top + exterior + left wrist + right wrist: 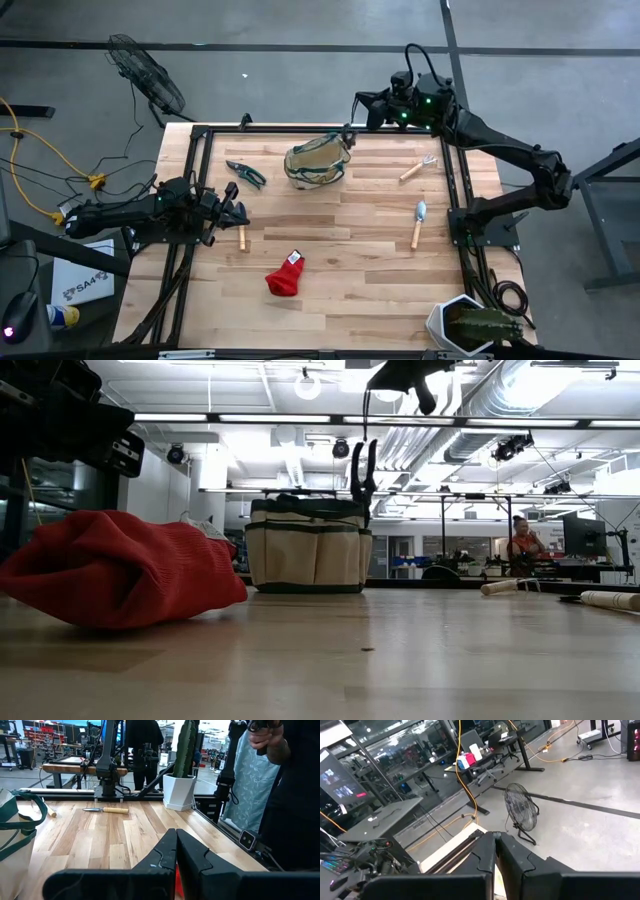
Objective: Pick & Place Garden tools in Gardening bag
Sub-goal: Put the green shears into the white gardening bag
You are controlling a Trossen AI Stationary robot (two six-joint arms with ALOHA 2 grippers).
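Two dark robot arms flank a wooden worktop (330, 250) strewn with garden tools, none of which appears to be packed yet. The gardening bag (318, 162) stands upright near the upper centre of the high view, its mouth open to receive them. The right gripper (352, 130) hangs just beside the bag's upper right edge, its jaws pressed together and holding nothing in the right wrist view; the low view shows its fingers (362, 472) pointing nearly sideways well above the bag, a position that suggests it is not reaching for a tool. The left gripper (240, 212) sits at the left-centre of the high view, jaws likewise pressed together and empty, with a wooden handle (242, 238) lying just below it, probably its nearest target. Pruning shears (246, 174) lie left of the bag; a small fork (417, 169) and a trowel (418, 224) rest well apart at the right; a red fabric piece (285, 275) lies crumpled at lower centre. A spiky plant in a white pot (470, 325) stands at the lower right corner, clear of the working area. A person (280, 795) stands beyond the worktop's edge in the left wrist view.
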